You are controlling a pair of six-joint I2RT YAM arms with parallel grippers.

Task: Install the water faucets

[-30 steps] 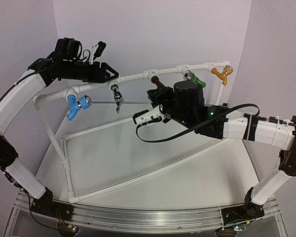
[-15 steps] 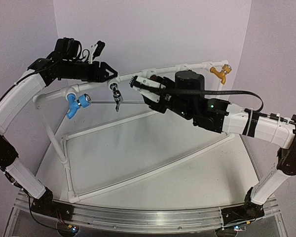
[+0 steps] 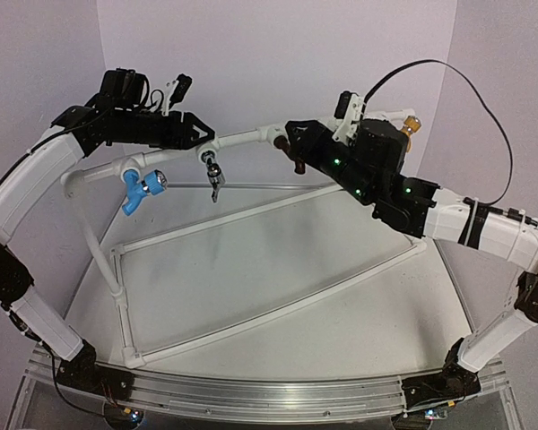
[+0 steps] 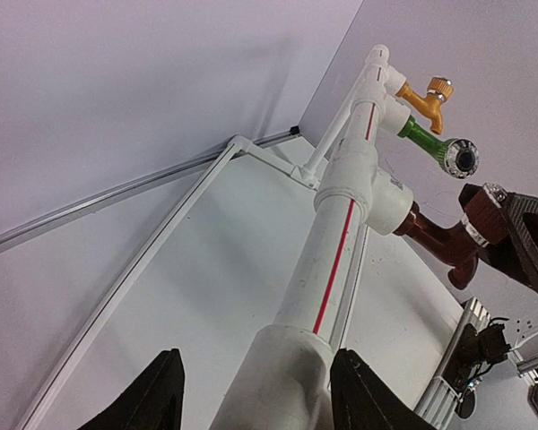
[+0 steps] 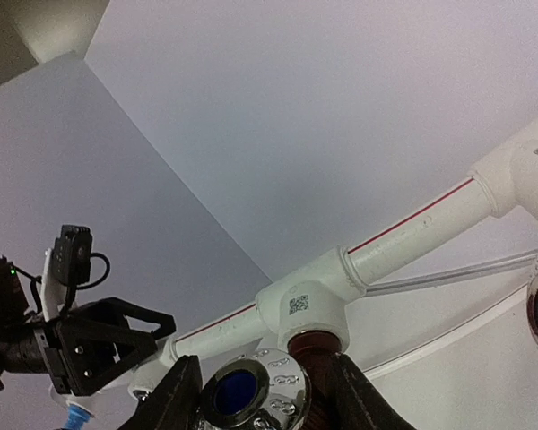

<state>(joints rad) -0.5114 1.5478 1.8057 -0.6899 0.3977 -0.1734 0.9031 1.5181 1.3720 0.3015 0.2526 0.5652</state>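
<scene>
Where the white plastic pipe (image 4: pixel 332 260) of the frame's top rail passes through a white tee fitting (image 5: pixel 300 305), the dark brown faucet with a silvery end (image 4: pixel 439 242) sits with its stem in the tee's branch. The right claw (image 5: pixel 264 376) is closed partway on it, one finger on each side of that silvery end. The left claw (image 4: pixel 255 358) stands about half open astride the same pipe farther left, pointing along it; whether its fingers press the pipe I cannot tell. On the rail to the right of the brown one sit the green faucet (image 4: pixel 426 139) and, at the corner, the orange faucet (image 4: pixel 426 97). To its left hang the chrome faucet (image 3: pixel 213 172) and the blue faucet (image 3: pixel 134 193), above the white counter (image 3: pixel 296 331).
</scene>
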